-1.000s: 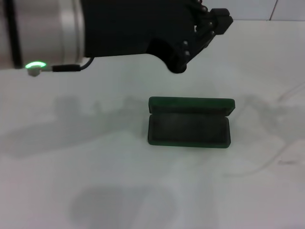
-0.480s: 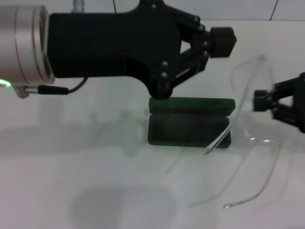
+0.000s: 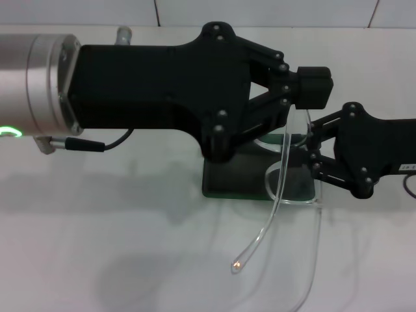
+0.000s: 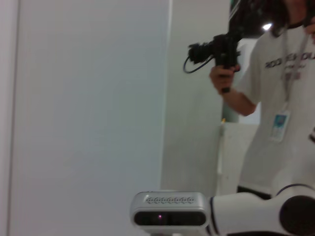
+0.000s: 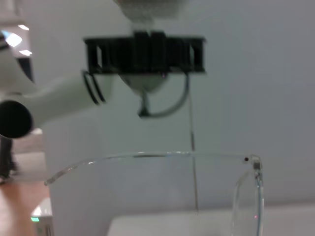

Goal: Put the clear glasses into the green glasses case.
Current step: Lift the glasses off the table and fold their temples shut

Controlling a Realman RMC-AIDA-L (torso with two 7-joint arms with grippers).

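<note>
The clear glasses hang above the green glasses case, which stands open on the white table, largely covered by both grippers. My right gripper reaches in from the right and is shut on the glasses' front. Their two thin temple arms trail down toward the near edge, one tip catching light. My left gripper stretches across from the left, shut, its tip right beside the upper end of one temple arm; contact cannot be told. In the right wrist view the glasses fill the foreground, with the left gripper facing them.
White table all around the case. A tiled wall runs along the back. The left wrist view looks away from the table at a wall panel, the right arm with its wrist camera and a person holding a camera rig.
The right gripper has come in from the right edge, carrying the glasses leftward over the case. The left gripper has shifted down and right, now covering the case's lid.
</note>
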